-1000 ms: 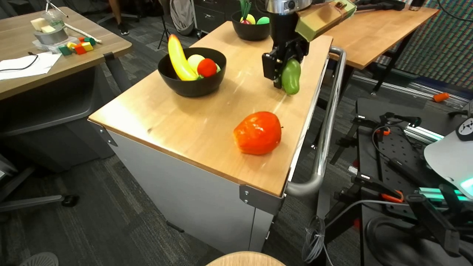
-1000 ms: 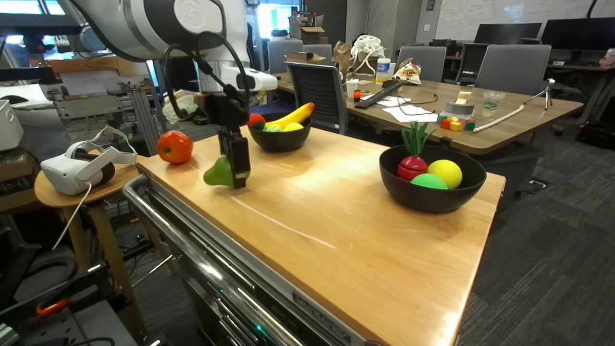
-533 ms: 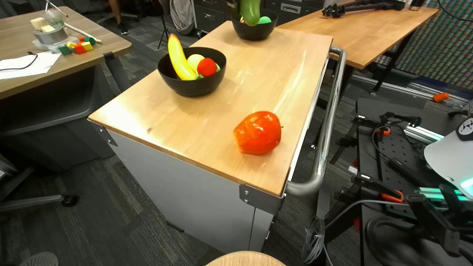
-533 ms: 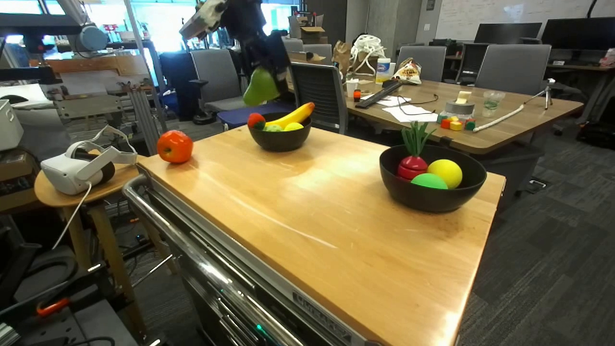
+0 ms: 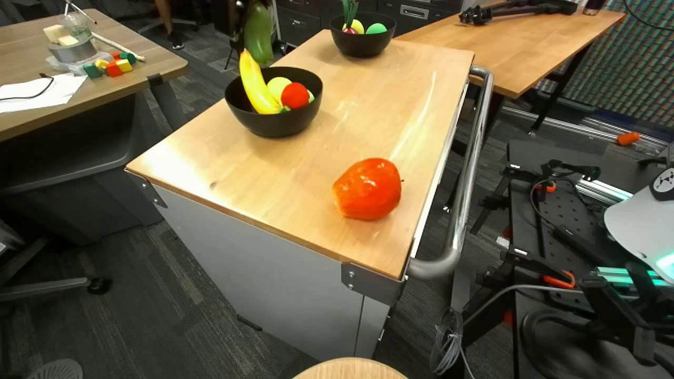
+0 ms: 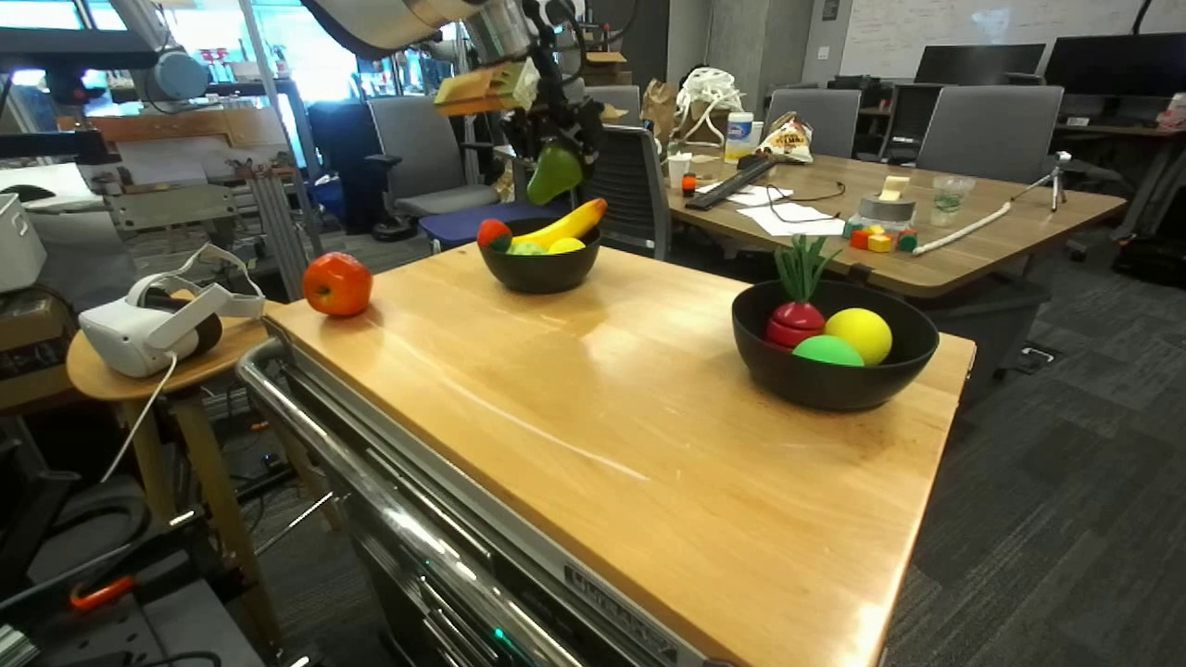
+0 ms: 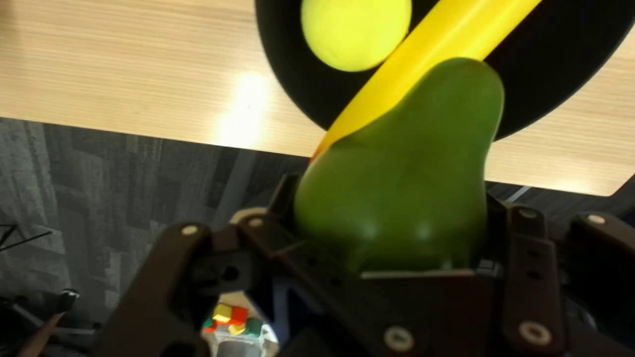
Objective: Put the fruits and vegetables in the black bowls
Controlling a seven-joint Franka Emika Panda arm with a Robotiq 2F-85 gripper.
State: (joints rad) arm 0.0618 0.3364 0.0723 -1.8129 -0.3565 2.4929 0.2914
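And the end effector [image 7: 392, 213] grips the green pear [image 6: 556, 174], up above the left black bowl [image 6: 540, 275], banana [image 6: 567, 223] below

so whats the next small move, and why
Probably nudge the green fruit farther over the bowl holding the banana: the gripper holds it raised, and in the wrist view it covers part of the banana and crosses the bowl's rim.

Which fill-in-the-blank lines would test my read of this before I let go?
The pear-shaped piece in the pincer is coloured ____.
The banana leans in the black bowl; from the pincer, the other bowl is the (nearer/farther) ____ one.
The big red fruit lies (inside/outside) ____ both bowls.

Missing words: green; farther; outside.
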